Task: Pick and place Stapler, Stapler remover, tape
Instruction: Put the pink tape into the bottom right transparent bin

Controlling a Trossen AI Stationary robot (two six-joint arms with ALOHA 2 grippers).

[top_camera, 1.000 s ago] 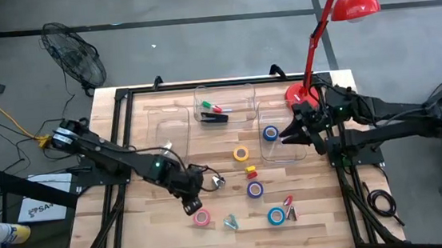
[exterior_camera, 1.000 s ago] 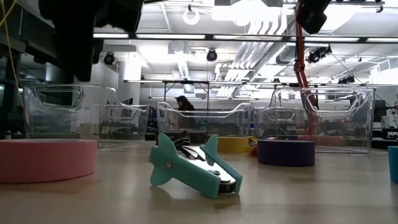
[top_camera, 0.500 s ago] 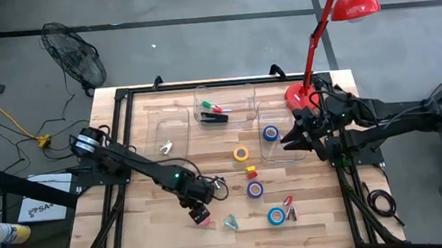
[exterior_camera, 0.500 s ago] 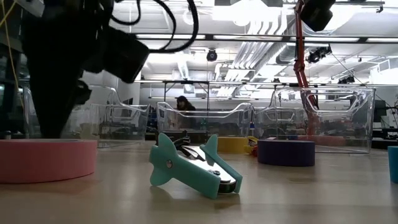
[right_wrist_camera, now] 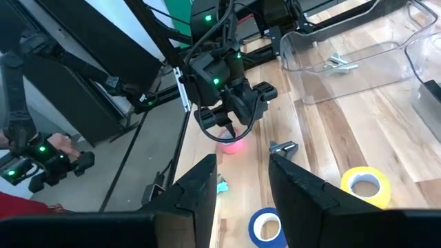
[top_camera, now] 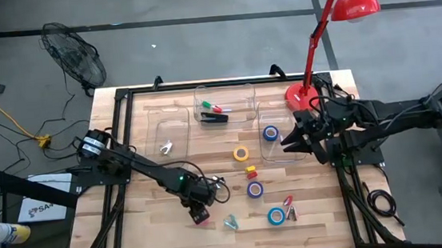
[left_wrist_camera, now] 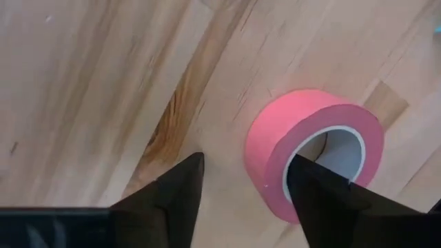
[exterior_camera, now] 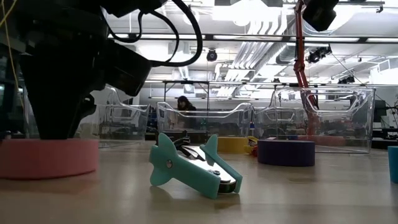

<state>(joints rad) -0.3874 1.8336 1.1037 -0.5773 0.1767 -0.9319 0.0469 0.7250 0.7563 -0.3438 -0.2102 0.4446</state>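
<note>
Left gripper (top_camera: 200,214): low over the pink tape roll (left_wrist_camera: 313,148) near the table's front edge; the fingers (left_wrist_camera: 172,200) are spread wide, one outside the ring's wall and the other over its open centre, so they straddle one wall of the ring without closing on it.
Pink tape roll: flat on the table (top_camera: 145,219), left of the middle of the front edge; the low view shows it resting on the wood under the dark arm.
Right gripper (top_camera: 297,136): held above the table by the right edge, at the clear bin (top_camera: 297,151) there; fingers (right_wrist_camera: 196,189) parted with a moderate gap and holding nothing.
Stapler (top_camera: 215,117): black, lying inside the clear bin (top_camera: 224,91) at the middle of the back edge, with red and green small items beside it.
Blue tape roll (top_camera: 270,133): inside the right-hand bin, near the right gripper.
Yellow tape roll (top_camera: 241,153): on the table near its centre.
Purple tape roll (top_camera: 255,189): on the table between the centre and the front edge.
Teal-blue tape roll (top_camera: 275,215): near the front edge, right of middle, with a red staple remover (top_camera: 289,208) just beside it.
Teal staple remover (exterior_camera: 191,167): on the table near the front edge, just right of the pink roll.
Third bin (top_camera: 167,129): clear, toward the back left, with a small pale object inside.
Red desk lamp (top_camera: 332,18): base at the back right corner.
</note>
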